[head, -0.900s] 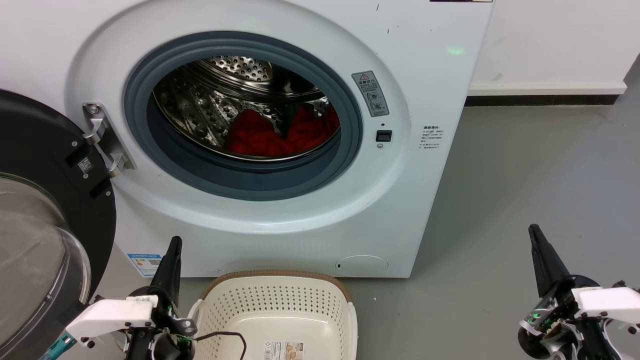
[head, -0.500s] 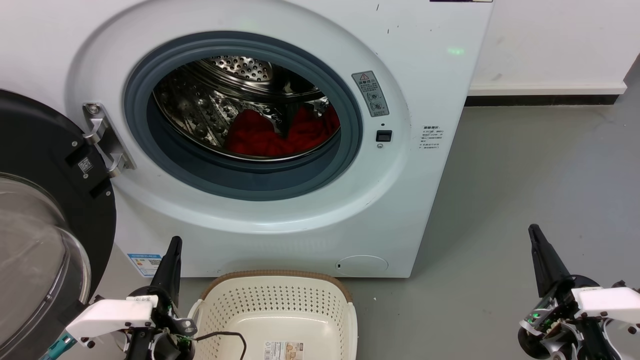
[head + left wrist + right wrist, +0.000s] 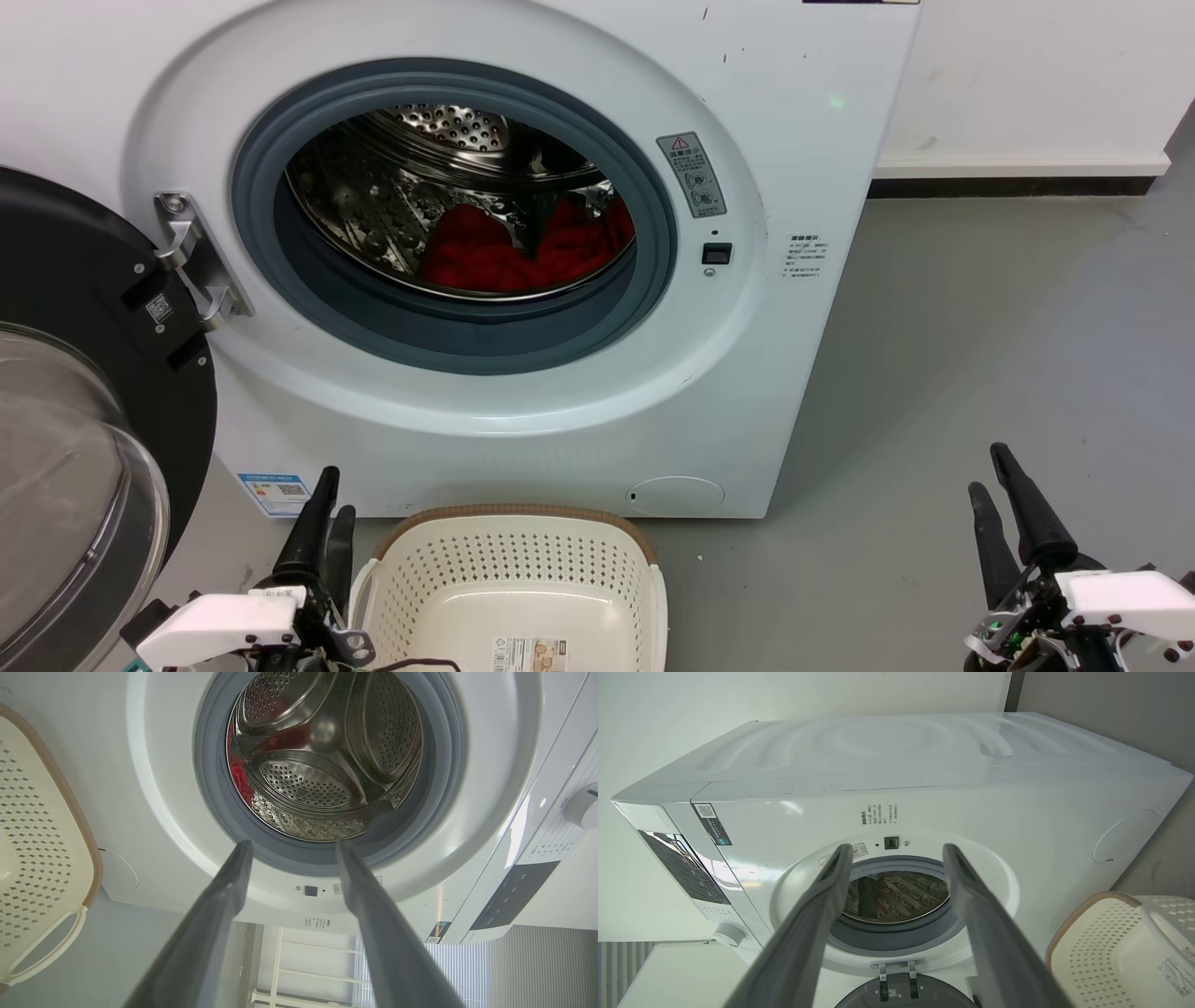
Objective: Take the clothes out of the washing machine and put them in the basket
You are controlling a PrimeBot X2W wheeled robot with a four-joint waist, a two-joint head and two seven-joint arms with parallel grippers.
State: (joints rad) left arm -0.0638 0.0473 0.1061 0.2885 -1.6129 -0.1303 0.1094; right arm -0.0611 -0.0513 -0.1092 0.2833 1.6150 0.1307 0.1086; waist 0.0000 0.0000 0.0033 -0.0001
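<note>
Clothes [image 3: 485, 257] inside washing machine [image 3: 794, 373], far from left pincer [image 3: 336, 492], right pincer [image 3: 988, 469]; both parted, empty

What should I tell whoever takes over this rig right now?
Grippers: left gripper open, holding nothing, low beside the basket; right gripper open, holding nothing, low over the floor right of the washer.
Things: red clothes lie in the drum; door open; basket in front of the washer, nothing in it.
Done: no clothes out yet.
Left: pull every garment out and drop it in the basket.
</note>
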